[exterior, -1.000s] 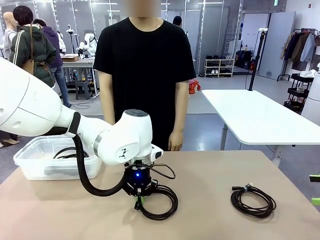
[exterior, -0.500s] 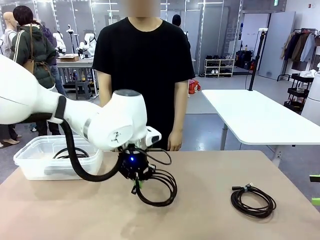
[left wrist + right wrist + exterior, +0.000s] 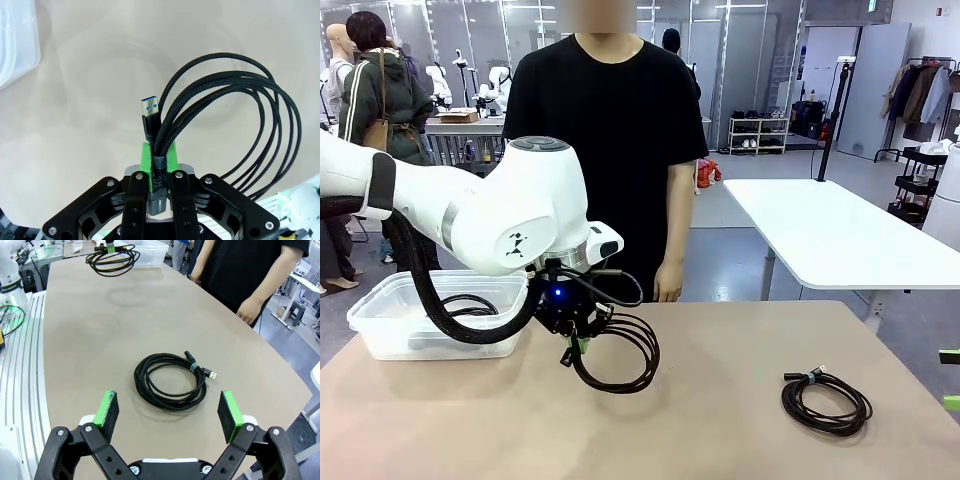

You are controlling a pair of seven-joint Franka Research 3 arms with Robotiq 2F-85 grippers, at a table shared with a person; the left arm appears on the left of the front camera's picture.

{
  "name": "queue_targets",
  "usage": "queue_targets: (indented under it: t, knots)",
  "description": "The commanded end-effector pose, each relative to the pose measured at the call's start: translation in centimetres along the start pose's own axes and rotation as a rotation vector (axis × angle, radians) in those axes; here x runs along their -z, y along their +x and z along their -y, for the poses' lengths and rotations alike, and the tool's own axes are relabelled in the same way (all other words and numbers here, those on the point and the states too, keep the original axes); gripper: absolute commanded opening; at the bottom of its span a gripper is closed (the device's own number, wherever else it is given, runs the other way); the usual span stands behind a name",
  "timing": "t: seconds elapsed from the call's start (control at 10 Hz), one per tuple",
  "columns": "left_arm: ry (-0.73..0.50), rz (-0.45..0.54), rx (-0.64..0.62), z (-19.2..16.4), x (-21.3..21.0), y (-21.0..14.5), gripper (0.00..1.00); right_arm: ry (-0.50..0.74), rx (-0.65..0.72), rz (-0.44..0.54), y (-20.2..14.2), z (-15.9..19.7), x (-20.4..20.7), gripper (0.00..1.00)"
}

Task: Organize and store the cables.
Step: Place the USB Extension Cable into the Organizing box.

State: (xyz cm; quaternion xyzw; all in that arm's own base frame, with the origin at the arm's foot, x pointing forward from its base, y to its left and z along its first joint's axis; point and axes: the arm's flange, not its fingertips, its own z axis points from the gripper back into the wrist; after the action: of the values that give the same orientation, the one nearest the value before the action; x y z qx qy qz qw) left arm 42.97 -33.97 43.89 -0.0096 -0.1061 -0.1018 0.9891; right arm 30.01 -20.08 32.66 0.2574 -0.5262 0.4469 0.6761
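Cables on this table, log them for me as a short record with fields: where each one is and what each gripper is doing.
held cable: coiled, hanging from the left gripper, above the table, beside the bin
left gripper: shut on the held cable near its USB plug
table cable: coiled, flat on the table, robot's right side
right gripper: open, hovering short of the table cable
bin: clear plastic, holds a stored cable

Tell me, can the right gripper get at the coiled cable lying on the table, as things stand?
Probably yes. The right gripper is open wide, and the coiled cable lies flat just ahead of it on bare table. The person's hand is at the table's edge, out of the way.
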Motion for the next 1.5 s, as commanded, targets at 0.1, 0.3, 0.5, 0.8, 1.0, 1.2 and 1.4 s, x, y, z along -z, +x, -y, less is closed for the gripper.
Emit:
queue_targets:
  t: [0.1,0.3,0.5,0.8,1.0,1.2,1.4]
  knots:
    - [0.0,0.0,0.0,0.0,0.0,0.0,0.0,-0.009,0.007,0.009,0.3,0.1,-0.1,1.0]
    - [0.0,0.0,0.0,0.0,0.0,0.0,0.0,-0.009,0.007,0.009,0.3,0.1,-0.1,1.0]
    - [0.0,0.0,0.0,0.0,0.0,0.0,0.0,-0.009,0.007,0.009,0.3,0.1,-0.1,1.0]
    - [0.029,-0.001,0.081,-1.4,-1.3,0.5,0.13,-0.009,0.007,0.009,0.3,0.1,-0.1,1.0]
    - [0.006,-0.094,0.104,-7.8,-4.5,1.7,0.13,-0.009,0.007,0.009,0.3,0.1,-0.1,1.0]
    - [-0.049,-0.026,-0.012,-15.4,-7.8,3.4,0.13,-0.009,0.007,0.009,0.3,0.1,-0.1,1.0]
    - [-0.112,0.01,0.031,-23.0,-9.2,5.1,0.13,-0.009,0.007,0.009,0.3,0.1,-0.1,1.0]
